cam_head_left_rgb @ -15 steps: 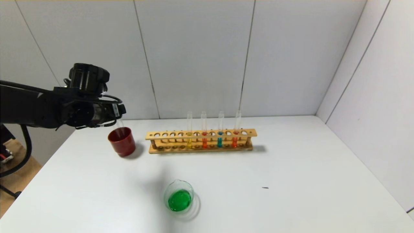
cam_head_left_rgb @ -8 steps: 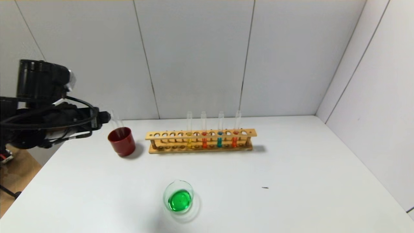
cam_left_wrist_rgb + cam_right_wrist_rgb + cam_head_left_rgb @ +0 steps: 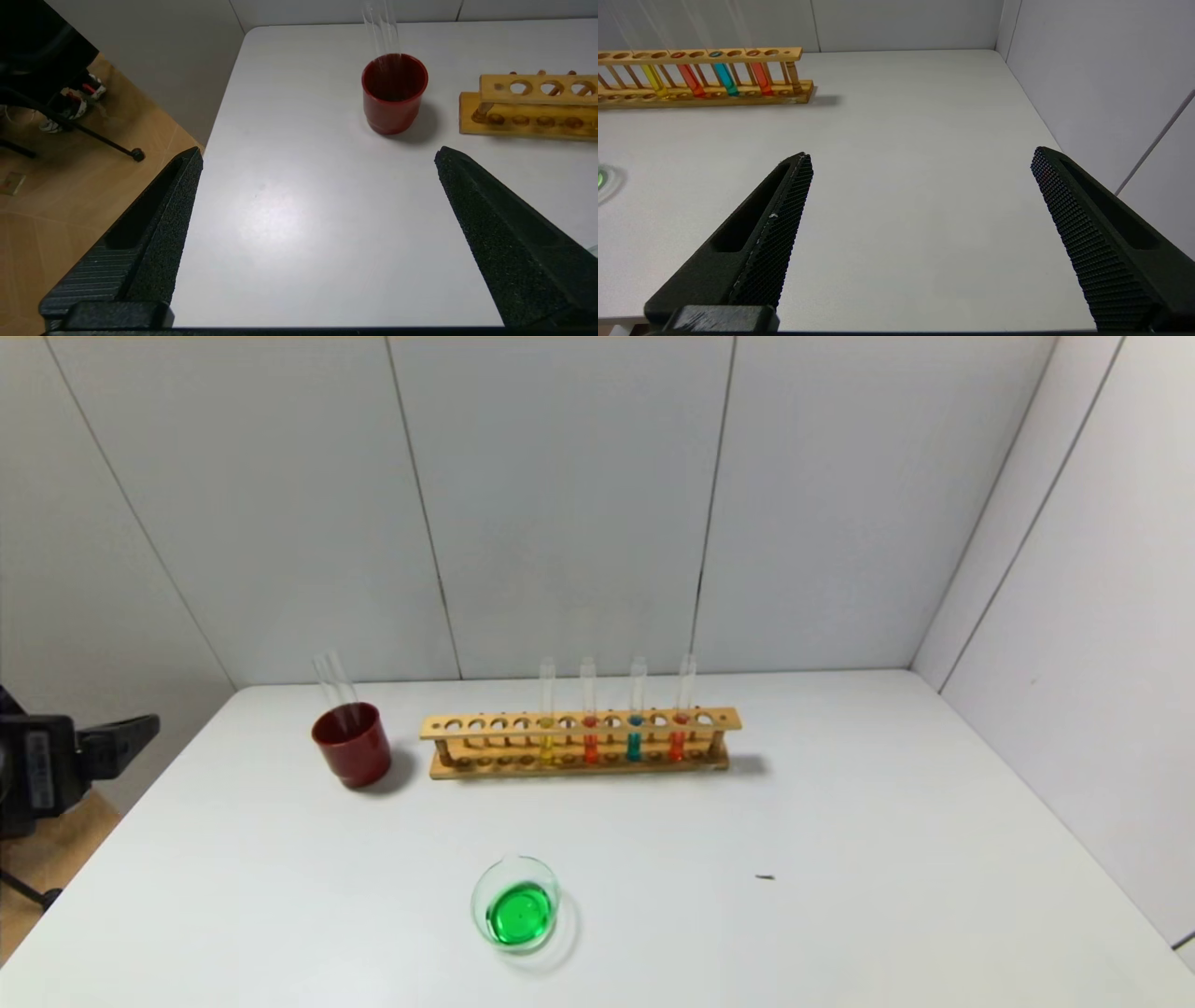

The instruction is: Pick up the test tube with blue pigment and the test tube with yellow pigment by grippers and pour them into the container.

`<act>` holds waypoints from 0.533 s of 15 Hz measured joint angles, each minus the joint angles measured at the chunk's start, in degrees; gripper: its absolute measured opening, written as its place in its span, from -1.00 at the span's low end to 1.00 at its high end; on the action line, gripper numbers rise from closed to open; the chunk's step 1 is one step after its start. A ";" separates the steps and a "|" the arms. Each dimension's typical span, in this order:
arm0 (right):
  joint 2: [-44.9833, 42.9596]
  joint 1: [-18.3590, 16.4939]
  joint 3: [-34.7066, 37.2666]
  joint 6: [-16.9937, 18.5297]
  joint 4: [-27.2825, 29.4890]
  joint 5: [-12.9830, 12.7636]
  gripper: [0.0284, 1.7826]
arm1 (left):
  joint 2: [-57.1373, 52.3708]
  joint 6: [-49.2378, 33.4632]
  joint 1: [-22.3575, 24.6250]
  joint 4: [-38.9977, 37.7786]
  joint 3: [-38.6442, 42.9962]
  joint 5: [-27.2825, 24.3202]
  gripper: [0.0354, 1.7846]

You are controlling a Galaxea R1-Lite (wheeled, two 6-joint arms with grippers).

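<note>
**White table with a tube rack, a red cup and a beaker of green liquid**

White tabletop (image 3: 840,821) fills the scene, backed by grey wall panels. At the far left, off the table's edge, the left gripper (image 3: 317,158) is raised with its two black fingers (image 3: 154,219) spread wide and nothing between them. Moving right, a dark red cup (image 3: 352,743) stands upright near the back left of the table; empty clear tubes (image 3: 332,679) lean out of it. Just beside the cup, further right, a long wooden rack (image 3: 579,743) runs across the back of the table. Four tubes stand upright in it. From left to right they are a tube of yellow liquid (image 3: 546,747), a tube of orange-red liquid (image 3: 589,747), the test tube with blue pigment (image 3: 634,745), and another orange-red tube (image 3: 677,745). In front of the rack, well apart from it and near the front edge, the container (image 3: 516,915) stands upright, holding bright green liquid. A small dark speck (image 3: 766,877) lies on the table to the right of it. At the right, the right gripper (image 3: 920,158) hangs over bare table, its meshed black fingers (image 3: 775,233) also spread wide and holding nothing.
</note>
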 joint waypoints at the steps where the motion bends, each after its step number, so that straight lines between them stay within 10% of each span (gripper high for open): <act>1: 0.00 0.00 0.00 -0.02 0.00 0.00 0.92 | -3.07 0.11 0.12 1.46 1.18 0.43 0.95; 8: 0.00 0.00 0.00 0.00 0.02 0.00 0.92 | -28.40 0.20 0.33 24.89 2.99 2.77 0.95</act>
